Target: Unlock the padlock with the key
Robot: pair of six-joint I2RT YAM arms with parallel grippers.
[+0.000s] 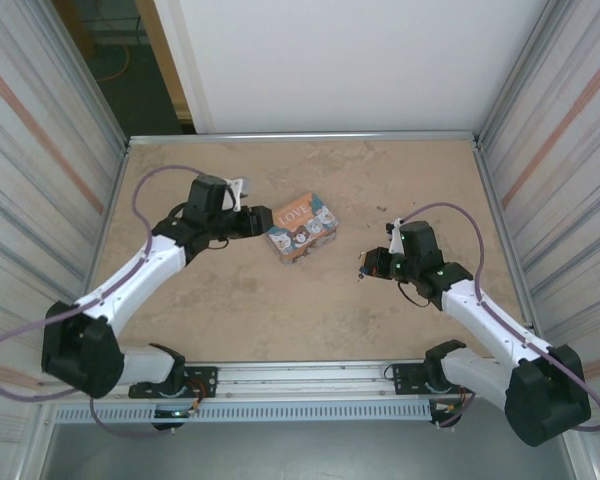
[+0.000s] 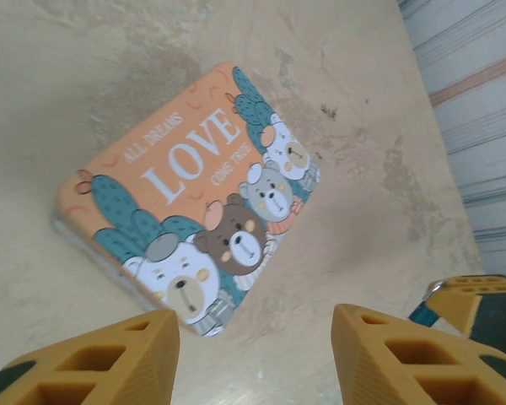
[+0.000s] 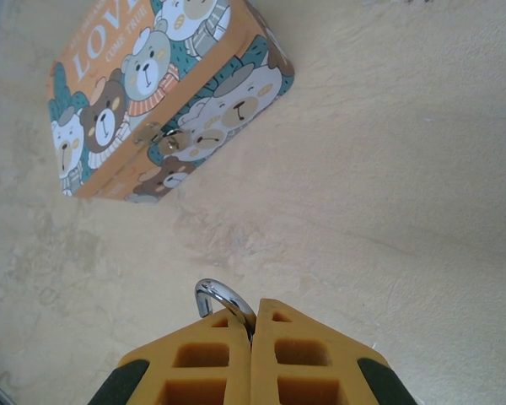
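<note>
The padlock (image 3: 211,285) sat in the right fingers (image 3: 297,354), which were clenched on it. Its silvery shackle curled out past their tips, while the body was almost wholly buried between them. From the left wrist camera a sliver of teal-blue body (image 2: 422,313) peeked out beside one yellow fingertip. Its long axis seemed to run along the fingers, shackle end forward and pointing toward the tin box (image 3: 164,80). That probably left the keyhole end turned back into the grasp, though this could not be seen. The left fingers (image 2: 110,354) were released, spread wide with nothing between them, and hung high just beside the near end of the tin box (image 2: 194,190). From above, the tin box (image 1: 302,228) lay on the tabletop (image 1: 280,320) between the two arms. The left fingers (image 1: 258,222) were well above it and the right fingers (image 1: 365,268) stood apart from it, across a stretch of bare surface. So the lock lay to the right of the left fingers, beyond the box, and the right arm was the one that had it. The box was shut, its small clasp (image 3: 163,139) on the side facing the right wrist camera, and its contents were hidden. Bringing the key to the lock would likely need that body end exposed first.
</note>
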